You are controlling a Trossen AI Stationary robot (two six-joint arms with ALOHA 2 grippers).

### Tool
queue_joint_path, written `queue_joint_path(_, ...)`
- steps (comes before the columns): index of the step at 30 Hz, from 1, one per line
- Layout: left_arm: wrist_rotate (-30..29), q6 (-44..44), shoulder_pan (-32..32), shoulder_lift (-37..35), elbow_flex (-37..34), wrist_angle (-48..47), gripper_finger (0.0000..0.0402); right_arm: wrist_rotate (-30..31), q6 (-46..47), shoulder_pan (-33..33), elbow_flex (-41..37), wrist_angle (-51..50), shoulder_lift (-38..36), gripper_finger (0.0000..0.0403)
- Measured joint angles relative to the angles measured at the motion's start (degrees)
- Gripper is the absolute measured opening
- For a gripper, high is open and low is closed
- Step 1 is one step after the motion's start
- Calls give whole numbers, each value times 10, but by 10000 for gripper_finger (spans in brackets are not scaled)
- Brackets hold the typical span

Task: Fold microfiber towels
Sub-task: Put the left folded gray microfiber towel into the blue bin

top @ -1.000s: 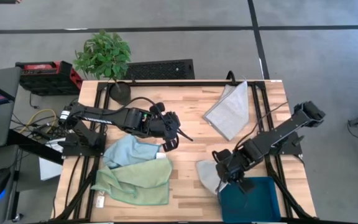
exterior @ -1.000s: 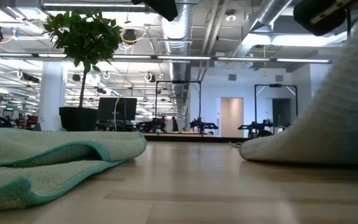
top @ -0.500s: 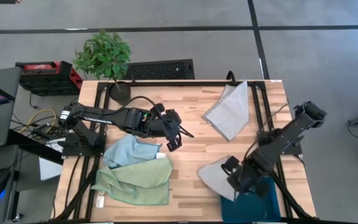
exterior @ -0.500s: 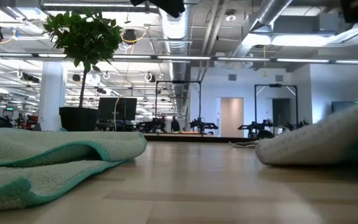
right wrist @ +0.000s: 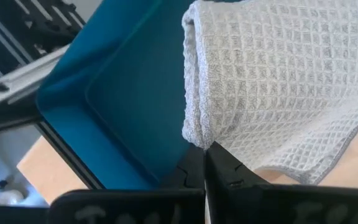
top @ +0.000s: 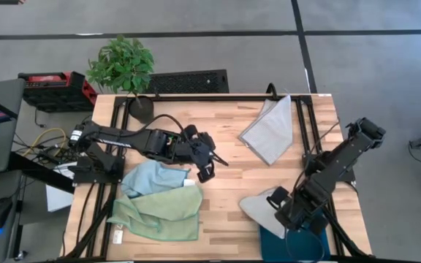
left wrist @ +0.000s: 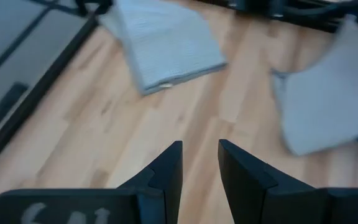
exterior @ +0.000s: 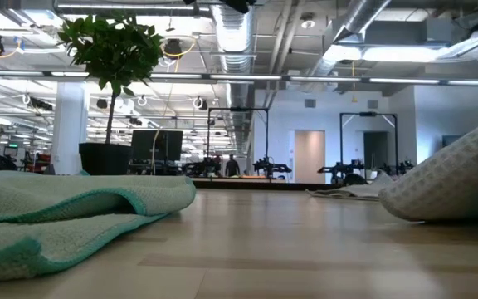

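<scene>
My right gripper (right wrist: 205, 163) pinched on grey towel (right wrist: 278, 87) edge, teal bin (right wrist: 123, 106) just beneath it, my left gripper (left wrist: 200, 167) narrowly parted, empty, above bare table (left wrist: 92, 124)

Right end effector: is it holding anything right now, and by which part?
Yes. The right end effector is shut on the grey towel, pinching its folded edge beside the teal bin.

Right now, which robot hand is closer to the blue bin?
The right one. The right gripper is over the edge of the blue bin, pinching a grey towel. The left gripper hangs mid-table, well away.
</scene>
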Motion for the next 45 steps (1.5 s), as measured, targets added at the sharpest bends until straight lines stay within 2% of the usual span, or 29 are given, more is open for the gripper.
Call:
queue_joint_path(5,47,49,-11,0,-5,32,96,2,25,11,0,13,0,10)
queue_joint_path(11,49,71,-17,0,-5,32,96,12,28,43,0,37,0,10)
queue_joint_path(16,49,78,-20,0,-5,31,96,11,71,82,0,64,0,11)
queue_joint_path(30,50,79,-20,0,-5,31,96,30,73,163,0,115,19,11)
queue_joint_path(38,49,79,-20,0,-5,31,96,33,-12,192,0,99,64,11)
queue_joint_path(45,49,79,-19,0,-5,32,96,30,-95,202,1,70,66,11)
